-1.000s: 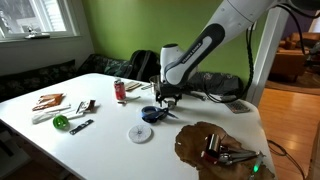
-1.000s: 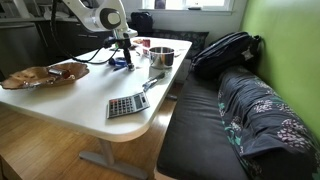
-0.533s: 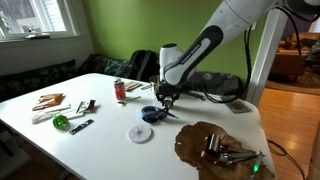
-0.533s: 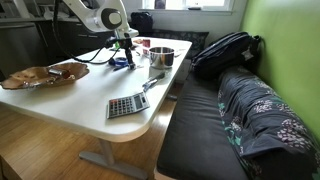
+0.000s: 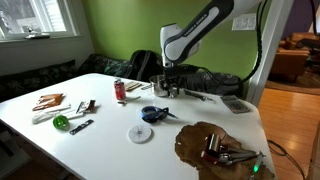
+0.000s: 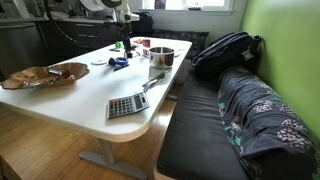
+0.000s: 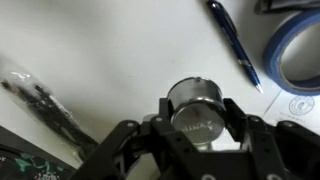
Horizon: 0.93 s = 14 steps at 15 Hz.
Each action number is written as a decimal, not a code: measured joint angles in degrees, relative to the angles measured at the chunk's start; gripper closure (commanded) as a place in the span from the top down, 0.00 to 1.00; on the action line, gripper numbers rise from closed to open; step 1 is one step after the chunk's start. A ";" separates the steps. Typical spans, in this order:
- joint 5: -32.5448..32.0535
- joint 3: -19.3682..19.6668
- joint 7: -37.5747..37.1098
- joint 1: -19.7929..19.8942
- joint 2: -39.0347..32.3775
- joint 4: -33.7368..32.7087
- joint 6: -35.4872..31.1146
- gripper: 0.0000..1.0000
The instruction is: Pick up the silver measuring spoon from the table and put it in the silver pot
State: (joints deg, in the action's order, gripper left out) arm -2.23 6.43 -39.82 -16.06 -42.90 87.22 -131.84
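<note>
In the wrist view my gripper is shut on the silver measuring spoon, whose small round shiny bowl sits between the two black fingers. Both exterior views show the gripper lifted well above the white table. The silver pot stands upright near the table's sofa-side edge, beside the red can. It lies lower and off to the side of the gripper. The spoon itself is too small to make out in either exterior view.
Below the gripper lie a blue pen, a blue tape roll and a black item. On the table are a white disc, the red can, a calculator and a brown board.
The jaws closed on the measuring spoon down by the blue tape roll. The arm has since risen, lifting the spoon clear of the table.
</note>
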 measured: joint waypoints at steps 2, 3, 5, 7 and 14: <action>0.01 -1.39 6.13 1.51 4.07 3.69 3.19 0.31; 0.04 -2.17 9.19 2.21 6.18 6.10 3.82 0.31; -0.09 -3.18 14.04 3.06 10.33 11.42 3.64 0.31; -1.10 -2.76 13.93 3.15 13.70 15.93 -0.82 0.31; -2.82 1.85 5.79 2.96 9.34 11.82 -24.15 0.31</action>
State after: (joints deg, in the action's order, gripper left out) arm -5.05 8.28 -34.03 -13.10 -33.56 99.03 -155.99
